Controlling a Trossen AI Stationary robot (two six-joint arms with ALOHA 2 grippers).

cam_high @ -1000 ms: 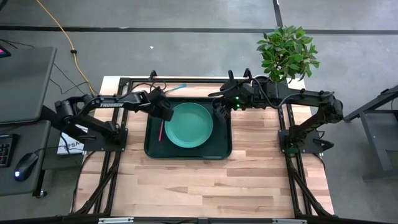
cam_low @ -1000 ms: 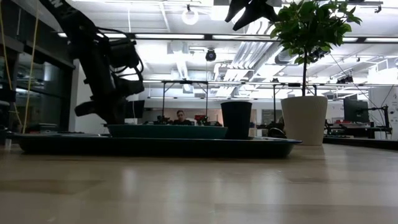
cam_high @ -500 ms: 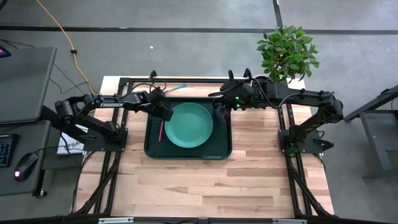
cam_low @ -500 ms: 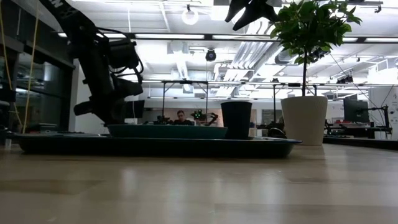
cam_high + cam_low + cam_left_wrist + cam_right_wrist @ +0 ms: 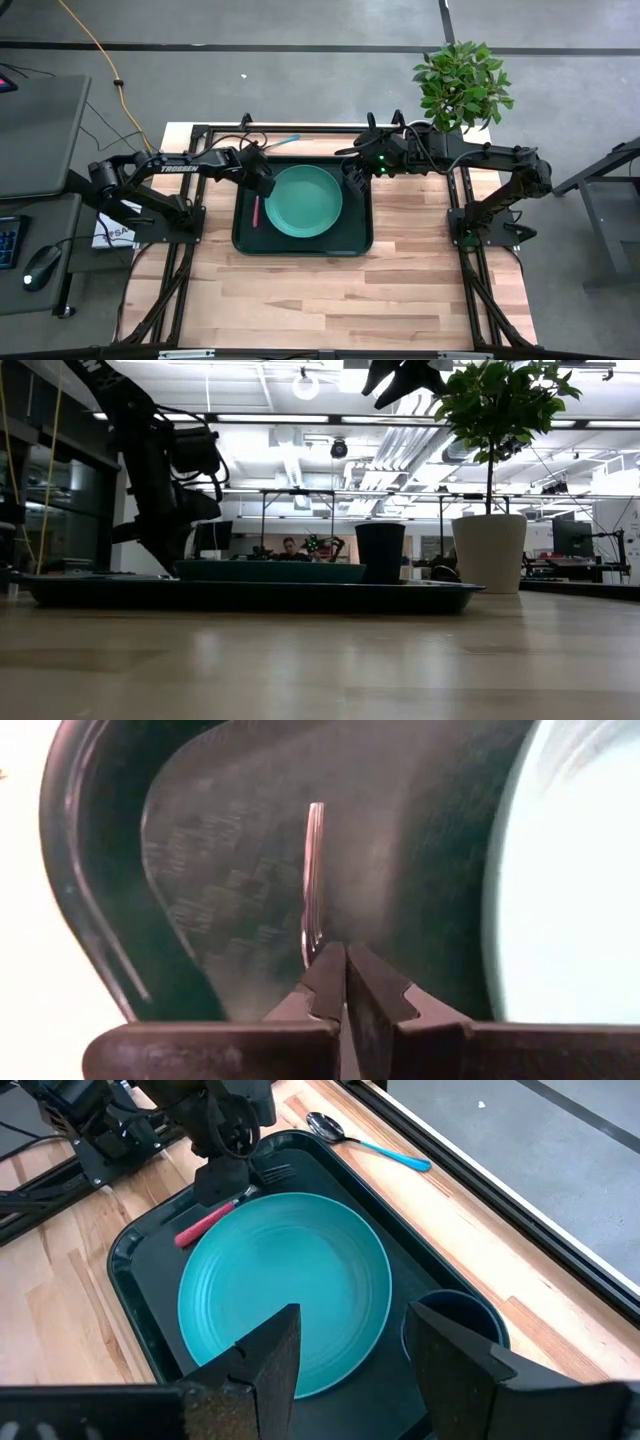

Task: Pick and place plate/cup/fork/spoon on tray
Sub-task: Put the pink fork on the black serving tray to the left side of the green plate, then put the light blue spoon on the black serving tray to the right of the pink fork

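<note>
The dark green tray (image 5: 240, 232) lies mid-table with the green plate (image 5: 303, 200) in it and the dark cup (image 5: 354, 180) at the tray's far right. The red-handled fork (image 5: 205, 1225) lies in the tray left of the plate. My left gripper (image 5: 226, 1184) is low over the tray's far left, shut on the fork. My right gripper (image 5: 355, 1360) hovers open above the cup (image 5: 450, 1320), touching nothing. The teal-handled spoon (image 5: 370, 1140) lies on the table beyond the tray's far rim. My left gripper pinches the fork between its two fingers at the metal neck (image 5: 306, 945), between handle and tines. The fingers come from above, slanting in from the table's left. The tines (image 5: 313, 850) stick out past the fingertips. The red handle (image 5: 195, 1230) lies low along the tray floor.
A white pot (image 5: 489, 552) with a leafy plant (image 5: 460, 85) stands at the table's far right corner. Bare wood (image 5: 330, 290) spreads from the tray to the near edge. Black frame rails (image 5: 300, 128) run along the far edge.
My left gripper has shifted a little toward the table's left edge, staying shut. The fork has slid with it, away from the plate's rim, and its red handle now lies closer to the tray's left wall.
</note>
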